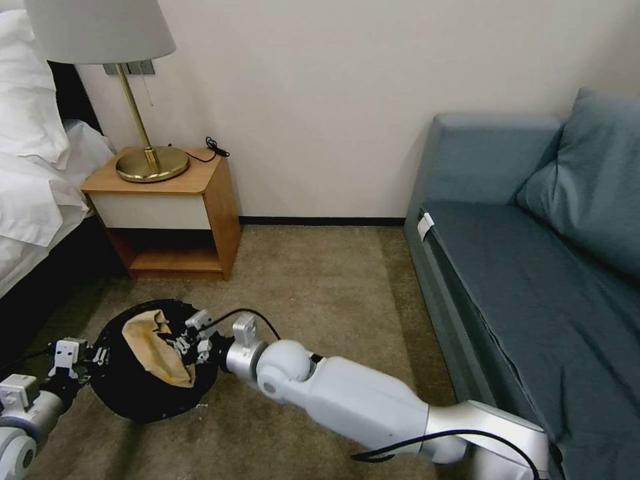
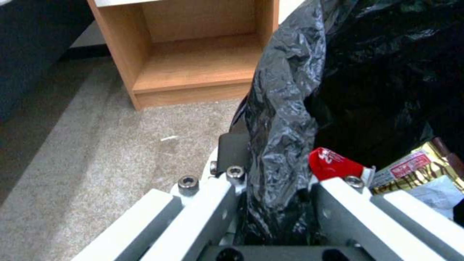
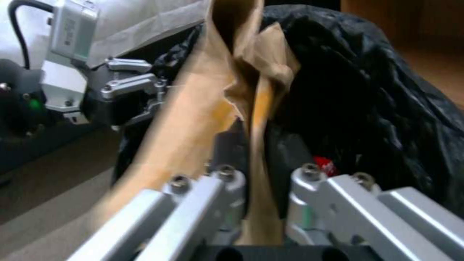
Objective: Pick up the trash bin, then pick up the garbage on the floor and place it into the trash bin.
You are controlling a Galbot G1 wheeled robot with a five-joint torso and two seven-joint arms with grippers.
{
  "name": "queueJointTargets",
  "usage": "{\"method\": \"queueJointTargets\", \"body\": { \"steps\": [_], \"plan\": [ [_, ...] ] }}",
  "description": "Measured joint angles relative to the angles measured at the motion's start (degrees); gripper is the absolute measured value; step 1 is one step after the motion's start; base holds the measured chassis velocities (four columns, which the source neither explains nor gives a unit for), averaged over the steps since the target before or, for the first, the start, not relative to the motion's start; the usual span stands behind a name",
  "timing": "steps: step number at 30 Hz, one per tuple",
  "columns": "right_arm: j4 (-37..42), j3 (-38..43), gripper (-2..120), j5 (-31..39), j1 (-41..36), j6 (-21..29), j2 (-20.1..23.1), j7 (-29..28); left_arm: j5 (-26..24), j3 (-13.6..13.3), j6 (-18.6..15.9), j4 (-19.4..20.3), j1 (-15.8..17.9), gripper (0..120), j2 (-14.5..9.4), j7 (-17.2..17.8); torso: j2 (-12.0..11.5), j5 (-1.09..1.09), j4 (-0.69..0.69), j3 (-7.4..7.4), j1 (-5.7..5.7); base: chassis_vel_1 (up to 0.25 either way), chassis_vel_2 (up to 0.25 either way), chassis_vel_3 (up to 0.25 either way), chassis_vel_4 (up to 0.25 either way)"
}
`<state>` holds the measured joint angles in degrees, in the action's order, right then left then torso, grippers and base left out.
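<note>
Right now the right gripper (image 3: pixel 261 181) has its fingers (image 3: pixel 309 174) pinched on the tan paper wrapper (image 3: pixel 203 94), which hangs over the open mouth of the trash bin (image 1: pixel 143 393). The left gripper (image 2: pixel 275 188) has its fingers (image 2: pixel 232 152) clamped on the bin's rim, through the black liner bag (image 2: pixel 285 108).

In the head view the bin sits at about 7 o'clock, held at a tilt, with the left gripper at its 9 o'clock edge and the right gripper at its 3 o'clock edge.

What could go wrong? The paper is big, stiff and crinkly, so it may catch on the rim and stay half out, or slide off onto the carpet (image 1: pixel 320 280). The liner is thin, shiny and slippery, so the bin could slip in the left fingers.

A red snack bag (image 2: pixel 333 165) and a yellow-brown snack wrapper (image 2: pixel 415 170), both glossy and crumpled, already lie inside the bin.
</note>
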<state>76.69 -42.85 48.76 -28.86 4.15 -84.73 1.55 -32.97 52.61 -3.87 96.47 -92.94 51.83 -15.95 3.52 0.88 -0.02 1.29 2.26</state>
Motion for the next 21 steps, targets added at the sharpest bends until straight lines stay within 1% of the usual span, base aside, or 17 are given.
{"method": "queueJointTargets", "body": {
  "steps": [1,2,3,5,6,8,9,11,12,14,15,17,18,20,21],
  "plan": [
    [0.00,0.00,12,0.00,0.00,0.00,0.00,0.00,0.00,0.00,0.00,0.00,0.00,1,0.00,0.00,0.00,0.00,0.00,0.00,0.00,0.000,0.000,0.000,0.000],
    [-0.01,0.03,19,-0.18,-0.09,-0.13,0.05,-0.15,-0.12,0.19,0.00,-0.03,-0.12,1,-0.02,-0.06,0.00,0.00,0.00,0.00,0.00,0.000,0.000,0.000,0.000],
    [-0.01,0.03,19,-0.18,-0.09,-0.13,0.05,-0.15,-0.12,0.19,0.00,-0.03,-0.12,1,-0.02,-0.06,0.00,0.00,0.00,0.00,0.00,0.000,0.000,0.000,0.000],
    [0.10,0.44,30,-0.20,0.02,-0.18,0.09,-0.21,-0.31,0.39,0.00,-0.15,-0.12,1,-0.02,-0.06,0.00,0.00,0.00,0.00,0.00,0.000,0.000,0.000,0.000],
    [0.10,0.44,30,-0.20,0.02,-0.18,0.09,-0.21,-0.31,0.39,0.00,-0.15,-0.12,1,-0.02,-0.06,0.00,0.00,0.00,0.00,0.00,0.000,0.000,0.000,0.000],
    [0.54,0.75,40,-0.17,0.18,-0.26,0.09,-0.28,-0.45,0.41,0.00,-0.15,-0.10,1,0.04,-0.01,0.00,0.00,0.00,0.00,0.00,0.000,0.000,0.000,0.000],
    [0.54,0.75,40,-0.17,0.18,-0.26,0.09,-0.28,-0.45,0.41,0.00,-0.15,-0.10,1,0.04,-0.01,0.00,0.00,0.00,0.00,0.00,0.000,0.000,0.000,0.000],
    [1.63,1.00,50,-0.09,0.13,-0.04,0.42,-0.07,-0.49,0.40,0.00,-0.08,-0.06,1,0.19,0.11,0.00,0.00,0.00,0.00,0.00,0.000,0.000,0.000,0.000],
    [1.63,1.00,50,-0.09,0.13,-0.04,0.42,-0.07,-0.49,0.40,0.00,-0.08,-0.06,1,0.19,0.11,0.00,0.00,0.00,0.00,0.00,0.000,0.000,0.000,0.000],
    [3.23,0.88,62,0.16,-0.14,0.46,1.27,1.01,-0.50,0.30,-0.03,0.06,-0.07,1,0.39,0.25,0.00,0.00,-0.01,0.00,0.00,0.000,0.000,0.000,0.000],
    [3.23,0.88,62,0.16,-0.14,0.46,1.27,1.01,-0.50,0.30,-0.03,0.06,-0.07,1,0.39,0.25,0.00,0.00,-0.01,0.00,0.00,0.000,0.000,0.000,0.000],
    [4.14,0.75,74,0.09,-0.57,0.59,1.71,1.46,-0.53,0.25,-0.13,0.26,-0.15,1,0.49,0.42,0.00,0.00,-0.01,0.00,0.00,0.000,0.000,0.000,0.000],
    [4.14,0.75,74,0.09,-0.57,0.59,1.71,1.46,-0.53,0.25,-0.13,0.26,-0.15,1,0.49,0.42,0.00,0.00,-0.01,0.00,0.00,0.000,0.000,0.000,0.000],
    [4.34,1.46,84,-0.18,-0.82,0.59,1.73,0.74,-0.92,0.29,-0.24,0.35,-0.19,1,0.51,1.06,0.00,0.00,0.00,0.00,0.00,0.000,0.000,0.000,0.000],
    [4.34,1.46,84,-0.18,-0.82,0.59,1.73,0.74,-0.92,0.29,-0.24,0.35,-0.19,1,0.51,1.06,0.00,0.00,0.00,0.00,0.00,0.000,0.000,0.000,0.000]
  ]
}}
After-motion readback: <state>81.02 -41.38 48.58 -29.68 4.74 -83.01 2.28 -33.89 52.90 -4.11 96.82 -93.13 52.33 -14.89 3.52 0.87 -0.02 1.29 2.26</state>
